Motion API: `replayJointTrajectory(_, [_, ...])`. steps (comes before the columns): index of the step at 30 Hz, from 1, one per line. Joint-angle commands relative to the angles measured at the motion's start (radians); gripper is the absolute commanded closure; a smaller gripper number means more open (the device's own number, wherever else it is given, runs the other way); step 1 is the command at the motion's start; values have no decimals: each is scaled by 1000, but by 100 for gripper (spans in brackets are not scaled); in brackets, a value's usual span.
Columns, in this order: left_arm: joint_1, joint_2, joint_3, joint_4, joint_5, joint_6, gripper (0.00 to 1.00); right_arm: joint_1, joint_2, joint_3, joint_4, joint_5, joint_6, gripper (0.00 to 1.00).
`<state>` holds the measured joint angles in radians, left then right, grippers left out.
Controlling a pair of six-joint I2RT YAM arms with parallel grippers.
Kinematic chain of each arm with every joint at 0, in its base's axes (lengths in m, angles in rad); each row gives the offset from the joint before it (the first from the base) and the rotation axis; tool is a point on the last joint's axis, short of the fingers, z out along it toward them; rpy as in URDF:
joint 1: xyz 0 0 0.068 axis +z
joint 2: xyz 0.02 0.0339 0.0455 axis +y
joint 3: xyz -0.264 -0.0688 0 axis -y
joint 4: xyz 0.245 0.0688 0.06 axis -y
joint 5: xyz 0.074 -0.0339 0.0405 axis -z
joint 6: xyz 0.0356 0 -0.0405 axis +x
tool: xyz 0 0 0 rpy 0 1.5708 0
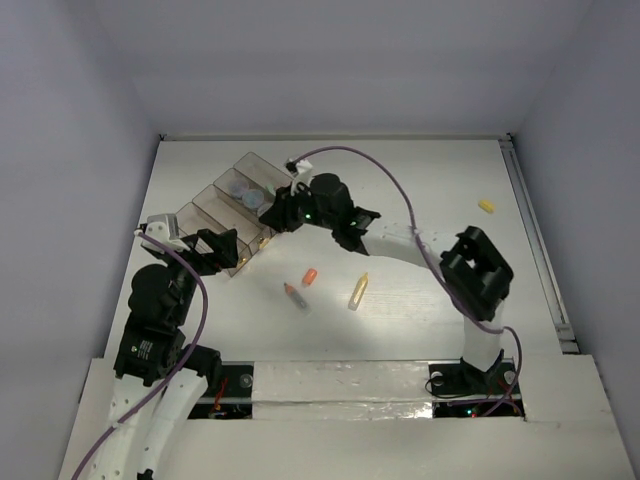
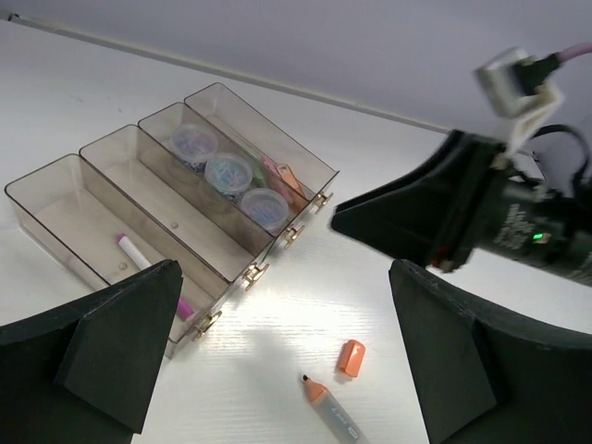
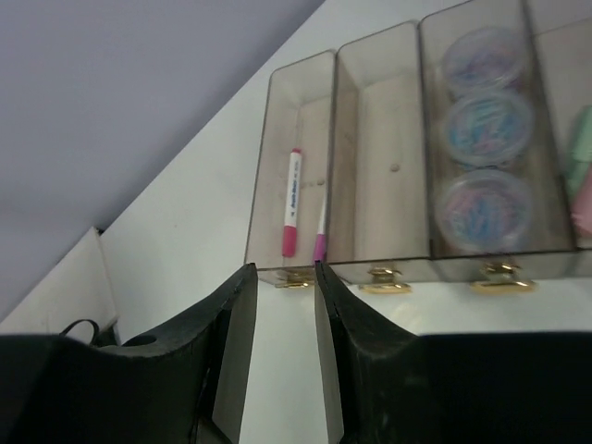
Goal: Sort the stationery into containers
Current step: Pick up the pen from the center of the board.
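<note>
Left tool (image 2: 284,268) gapes wide and empty over the bench (image 2: 259,379); right tool (image 3: 284,270), fingers narrowly parted, grips nothing, facing the joined clear containers (image 3: 262,166). A pink-tipped white pen (image 3: 290,203) lies in the end compartment, three rolls (image 2: 229,173) two along. An orange-tipped marker (image 2: 328,412), orange cap (image 2: 351,357) and yellow stick (image 1: 358,291) lie loose.

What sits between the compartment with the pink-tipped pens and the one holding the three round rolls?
One more compartment, bare apart from a small dark speck. The right wrist view shows it, pens on one side, rolls on the other.
</note>
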<state>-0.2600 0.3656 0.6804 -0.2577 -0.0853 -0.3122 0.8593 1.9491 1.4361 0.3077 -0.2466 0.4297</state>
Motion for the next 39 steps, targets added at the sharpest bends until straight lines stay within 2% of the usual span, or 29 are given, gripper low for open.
replayJointTrajectory(1, [4,16,7,55,16,10,7,-28,-122,-98,70,64,-49,63])
replayJointTrajectory(11, [4,53,7,72,77,-19,7,-37,-403,-364,-191,136,-135,59])
replayJointTrajectory(17, [4,174,27,60,260,-105,5,-37,-597,-506,-327,220,-149,59])
replayJointTrajectory(22, [-19,234,-64,121,354,-220,1,-37,-676,-522,-488,311,-135,59])
replayJointTrajectory(27, [-114,243,-152,109,250,-313,1,-46,-760,-562,-535,331,-118,59])
replayJointTrajectory(30, [-215,266,-221,110,184,-402,1,-46,-798,-580,-553,333,-108,59])
replayJointTrajectory(31, [-269,279,-237,112,173,-439,12,-46,-808,-588,-558,334,-105,59])
replayJointTrajectory(33, [-327,321,-258,126,132,-484,18,-46,-826,-605,-559,334,-98,59])
replayJointTrajectory(34, [-391,338,-272,129,110,-534,23,-46,-846,-621,-561,326,-94,59])
replayJointTrajectory(39, [-521,505,-252,103,-82,-651,23,-46,-906,-684,-536,256,-72,59])
